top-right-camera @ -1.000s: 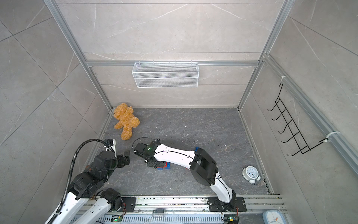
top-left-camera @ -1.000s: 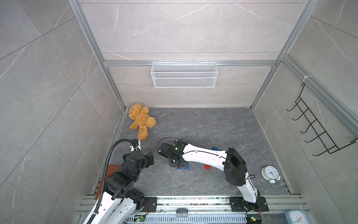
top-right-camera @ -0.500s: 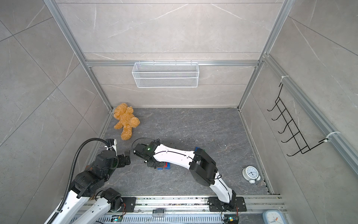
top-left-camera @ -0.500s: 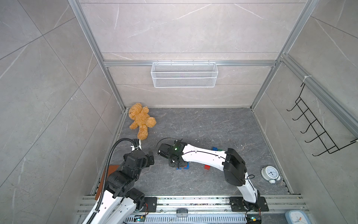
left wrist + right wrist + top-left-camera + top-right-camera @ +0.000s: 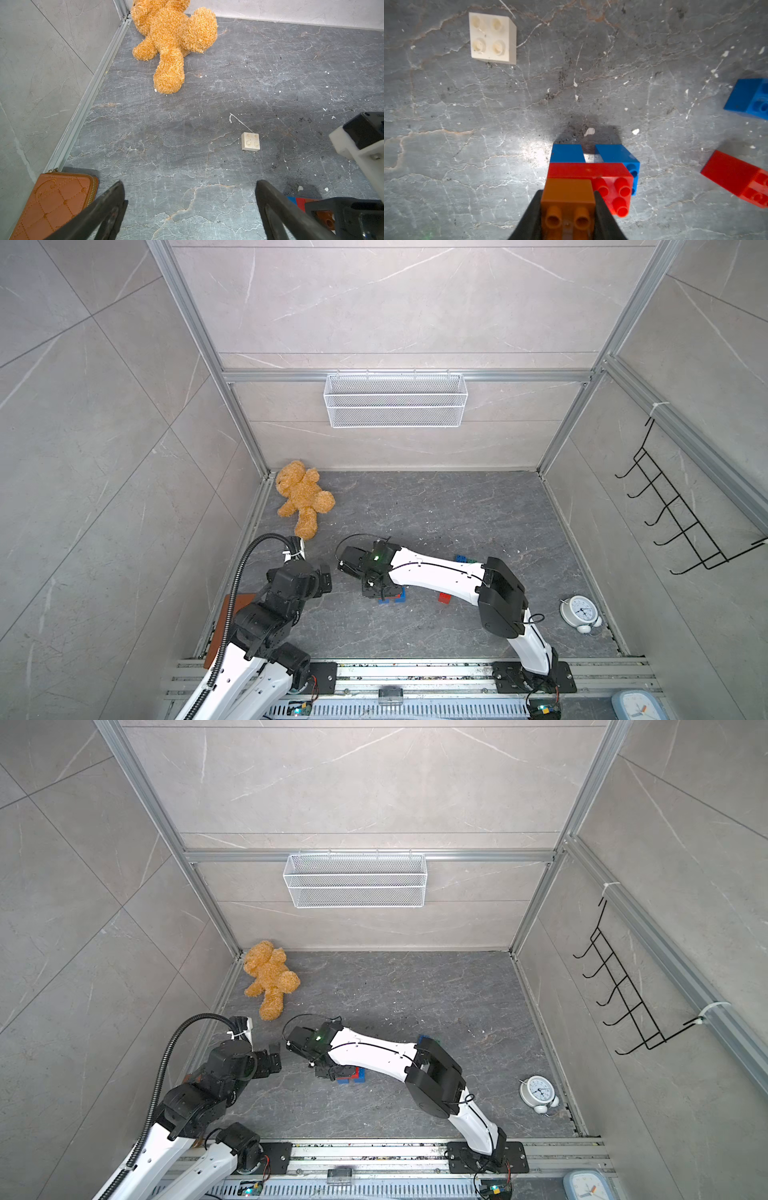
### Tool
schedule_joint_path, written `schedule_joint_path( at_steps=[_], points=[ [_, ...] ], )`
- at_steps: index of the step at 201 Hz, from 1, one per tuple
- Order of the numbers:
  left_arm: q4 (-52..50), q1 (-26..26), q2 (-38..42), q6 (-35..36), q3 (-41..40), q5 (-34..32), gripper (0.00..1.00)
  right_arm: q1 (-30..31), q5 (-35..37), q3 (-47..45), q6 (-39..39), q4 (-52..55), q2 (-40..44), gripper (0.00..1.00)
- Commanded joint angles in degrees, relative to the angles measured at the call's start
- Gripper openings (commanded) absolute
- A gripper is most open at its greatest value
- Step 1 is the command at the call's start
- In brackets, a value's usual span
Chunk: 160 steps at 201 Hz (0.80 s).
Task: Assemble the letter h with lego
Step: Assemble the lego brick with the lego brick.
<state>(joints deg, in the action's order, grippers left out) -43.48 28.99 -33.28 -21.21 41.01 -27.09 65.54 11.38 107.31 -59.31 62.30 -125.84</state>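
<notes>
Your left gripper hangs at the left, jaws spread wide, nothing in them. Just right of it a white four-stud brick lies alone, studs up, apart from the build. Near centre, your right gripper is clamped tight on a brown brick sitting on one end of a long red brick. That one bridges two blue bricks with a gap between. Right of the build lies a loose red brick. Farther back, a loose blue brick sits just beside a green brick.
</notes>
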Motion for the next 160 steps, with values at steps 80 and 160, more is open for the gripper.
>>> schedule_joint_path(
  at_steps=[80, 160],
  points=[
    [-0.06, -0.25, -0.74, -0.95, 2.36, -0.74, 0.99, -0.50, -7.75, -4.91, 1.64, -1.05, -10.88, 0.03],
    [-0.27, -0.59, -0.87, -1.13, 2.49, -0.81, 0.99, -0.41, -5.23, -1.49, 2.49, 1.69, -5.96, 0.26]
  ],
)
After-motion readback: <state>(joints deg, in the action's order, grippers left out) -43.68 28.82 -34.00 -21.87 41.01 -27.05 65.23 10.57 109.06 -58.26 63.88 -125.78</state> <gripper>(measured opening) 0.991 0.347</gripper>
